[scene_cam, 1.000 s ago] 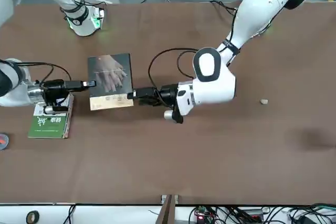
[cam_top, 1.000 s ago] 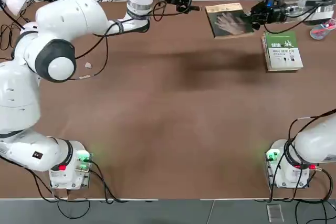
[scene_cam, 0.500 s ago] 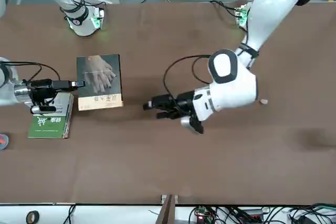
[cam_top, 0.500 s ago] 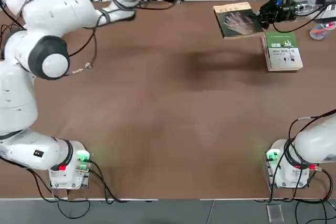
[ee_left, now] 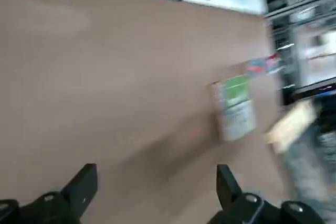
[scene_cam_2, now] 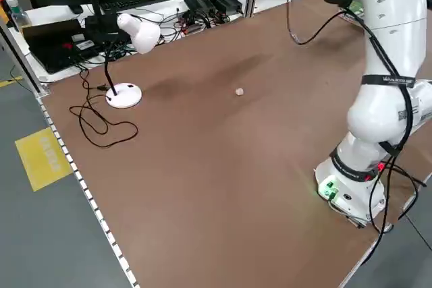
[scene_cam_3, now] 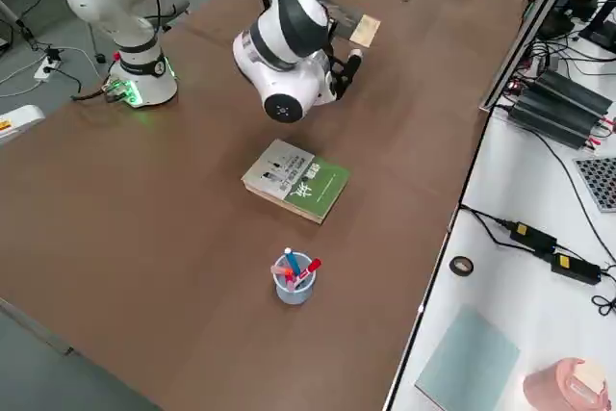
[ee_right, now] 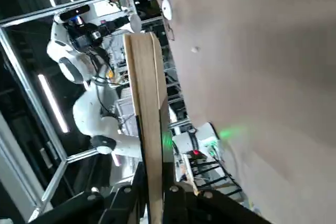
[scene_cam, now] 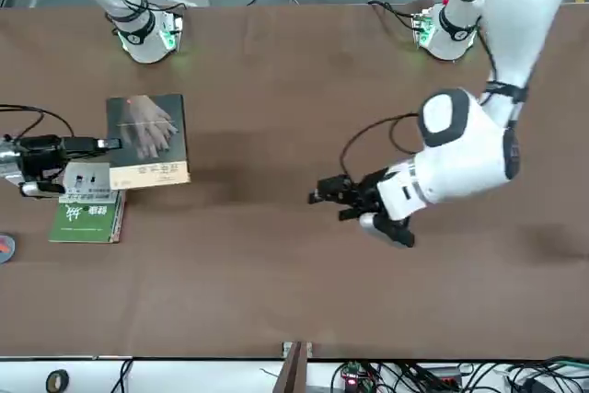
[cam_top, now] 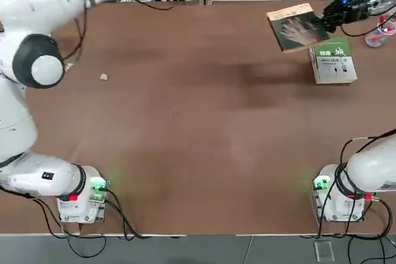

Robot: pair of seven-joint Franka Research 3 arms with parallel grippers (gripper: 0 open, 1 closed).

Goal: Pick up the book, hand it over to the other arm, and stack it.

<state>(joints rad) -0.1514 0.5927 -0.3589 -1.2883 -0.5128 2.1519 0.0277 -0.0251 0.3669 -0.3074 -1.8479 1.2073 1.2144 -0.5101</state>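
Above the brown desk's [cam_top: 198, 122] far right corner, the right gripper [cam_top: 328, 18], jaws clamped on the thin dark-grey paperback book [cam_top: 296, 27], now carries it alone toward the green-and-white book [cam_top: 333, 60]; the left gripper [scene_cam: 324, 195], jaws apart, has withdrawn, handover done.

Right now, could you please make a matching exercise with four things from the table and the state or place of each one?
Things:
1. book
2. green-and-white book
3. left gripper
4. pen cup

States:
a. lying flat on the table
b. open, holding nothing
c. held by the right gripper
d. standing near the table edge

Pairs: 1-c, 2-a, 3-b, 4-d
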